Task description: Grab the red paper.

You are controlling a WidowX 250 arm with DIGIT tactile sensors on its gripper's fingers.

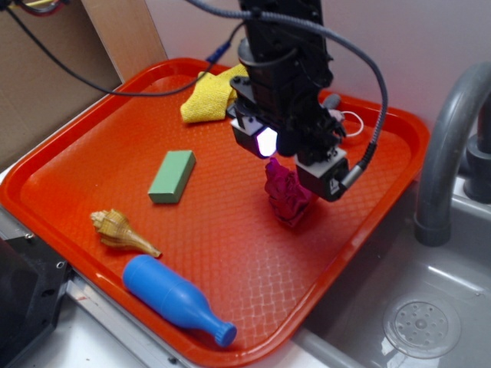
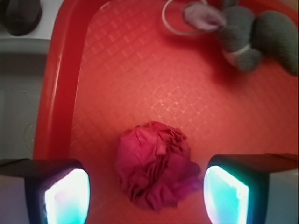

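Gripper [image 2: 147,191] pads spread wide around red paper [image 2: 154,163], not yet clamped: pre-grasp step.
Red paper: crumpled crimson wad, creased and soft, sits on the orange-red tray [image 2: 140,70] near its sink-side rim, between the two glowing pads [image 2: 67,196]. Next move likely calls for a slight descent, then closing evenly. Tray is textured plastic; grey plush mouse [image 2: 252,32] lies apart; green block [image 1: 172,175], seashell [image 1: 119,230], blue plastic bottle [image 1: 175,299], yellow cloth [image 1: 211,98] farther off.

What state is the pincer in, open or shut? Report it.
Open. In the wrist view the pincer has its two lit fingers spread wide, one on each side of the red paper, with tray visible between each and the wad.
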